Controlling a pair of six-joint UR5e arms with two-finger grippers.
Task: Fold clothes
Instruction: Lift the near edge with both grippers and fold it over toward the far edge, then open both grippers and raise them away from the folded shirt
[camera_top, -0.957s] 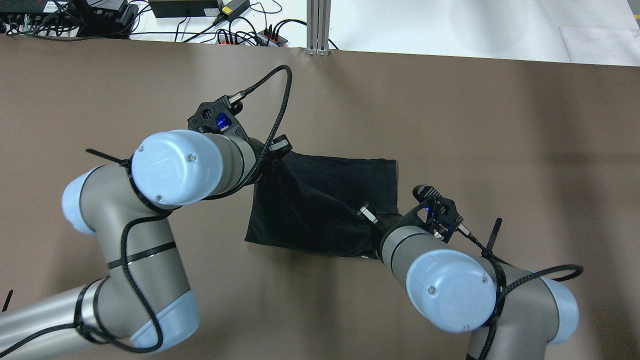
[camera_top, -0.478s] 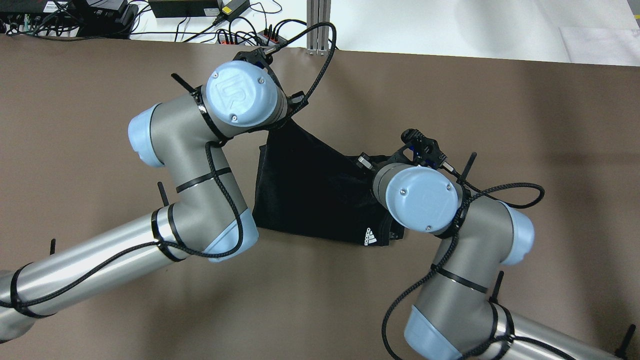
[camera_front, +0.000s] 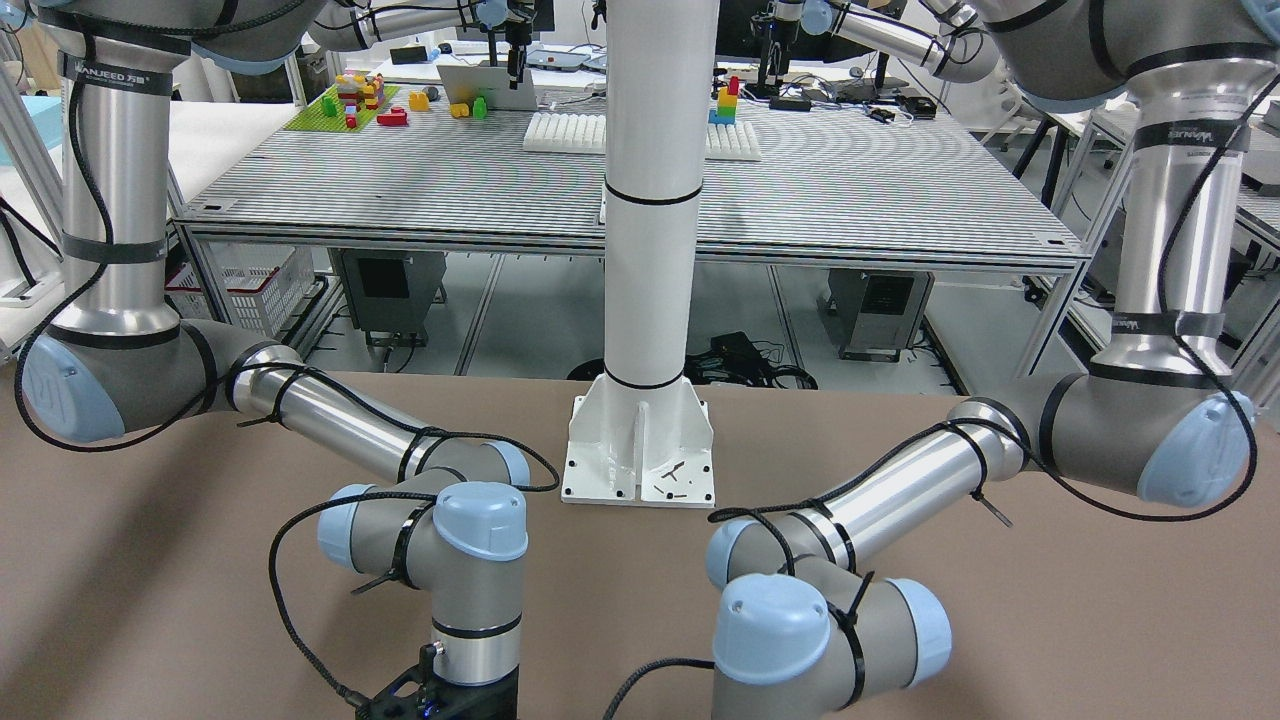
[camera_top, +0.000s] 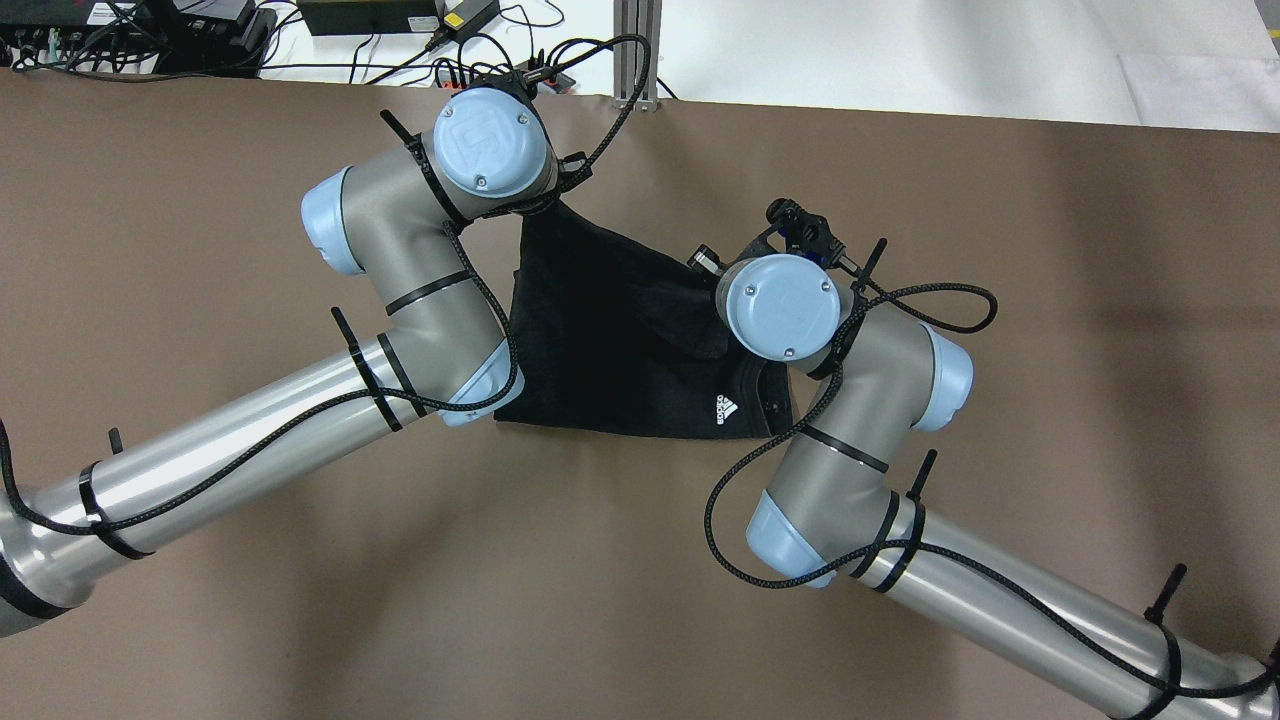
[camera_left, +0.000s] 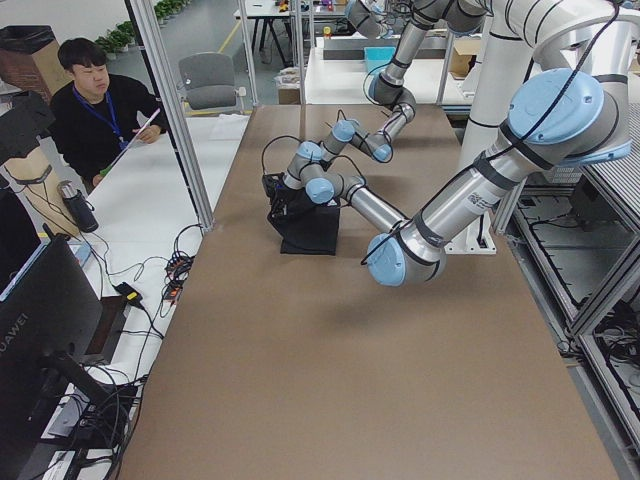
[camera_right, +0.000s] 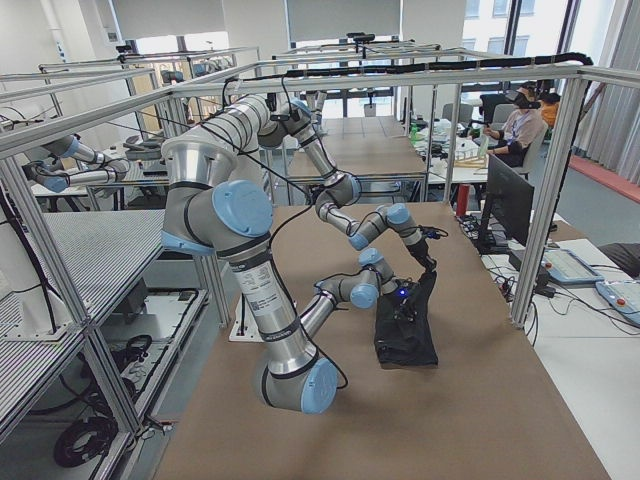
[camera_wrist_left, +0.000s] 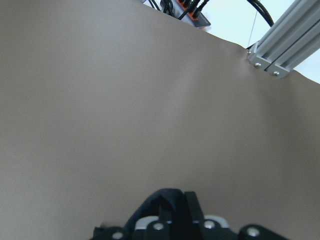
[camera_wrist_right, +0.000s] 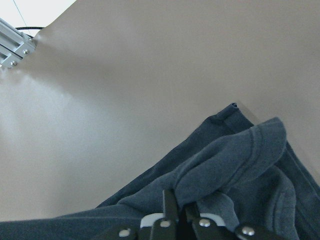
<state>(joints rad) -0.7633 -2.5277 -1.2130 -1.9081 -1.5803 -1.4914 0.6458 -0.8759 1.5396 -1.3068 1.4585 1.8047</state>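
Clothes: black, mid-table; near edge flat, two corners lifted. Right gripper: fingers clamped on bunched fold. Left gripper: fingers together, seemingly pinching other corner. Advice: carry both corners level, cloth taut, land edge on edge.

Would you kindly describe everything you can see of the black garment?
The black garment is soft fabric with a small white logo near one hemmed corner. Its far side is raised, pinched by the left gripper and right gripper; its near edge lies on the brown table, folds sagging between.
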